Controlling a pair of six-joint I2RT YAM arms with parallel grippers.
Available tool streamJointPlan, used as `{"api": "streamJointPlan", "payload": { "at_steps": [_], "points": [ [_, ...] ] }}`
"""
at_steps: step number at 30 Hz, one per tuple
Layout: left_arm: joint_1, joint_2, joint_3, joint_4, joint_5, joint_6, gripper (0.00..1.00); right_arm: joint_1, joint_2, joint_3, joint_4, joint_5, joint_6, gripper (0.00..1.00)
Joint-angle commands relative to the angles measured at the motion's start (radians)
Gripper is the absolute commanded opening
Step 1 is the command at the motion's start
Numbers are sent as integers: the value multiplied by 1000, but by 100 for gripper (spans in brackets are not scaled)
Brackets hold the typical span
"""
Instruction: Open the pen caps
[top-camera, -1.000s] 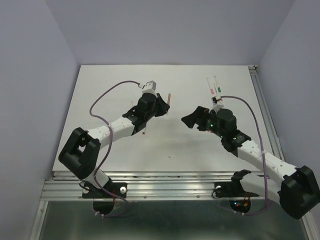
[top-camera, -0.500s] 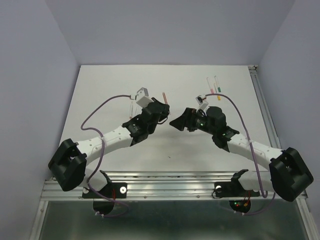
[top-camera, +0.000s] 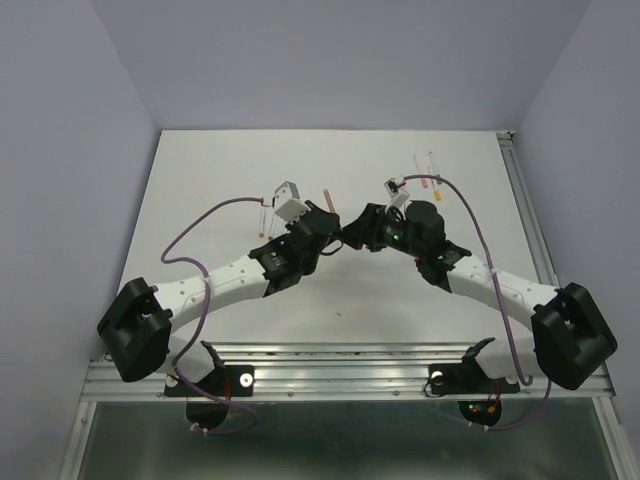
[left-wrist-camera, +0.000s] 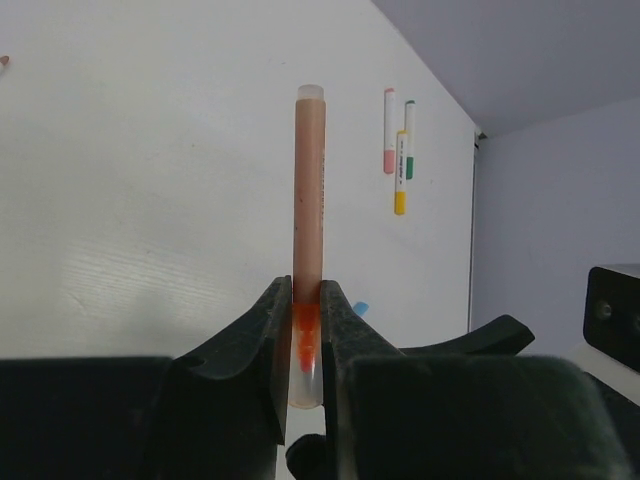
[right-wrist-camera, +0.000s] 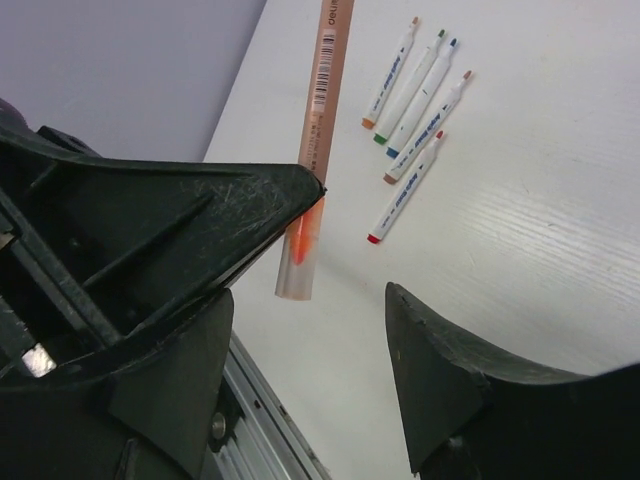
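Currently orange pen (left-wrist-camera: 309, 190) clamped between left jaws.

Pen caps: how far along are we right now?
Likely done: five pens lying together in the right wrist view show narrow bare-looking tips, though they are small to judge. In hand: the left gripper is clamped on the peach pen, its clear cap still on and sitting between the right gripper's open jaws. Left: that cap, plus three pens with pink, green and yellow ends.
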Motion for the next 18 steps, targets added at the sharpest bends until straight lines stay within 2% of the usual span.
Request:
{"api": "streamJointPlan", "payload": {
  "at_steps": [1,8,18],
  "points": [
    [-23,-14,50,-17,-58,-21,0,21,24,94,5,6,12,66],
    [-29,2,63,-35,-61,-38,0,34,33,102,16,39,21,55],
    [-52,41,95,-64,-112,-58,0,37,74,148,-36,39,67,33]
  ]
}}
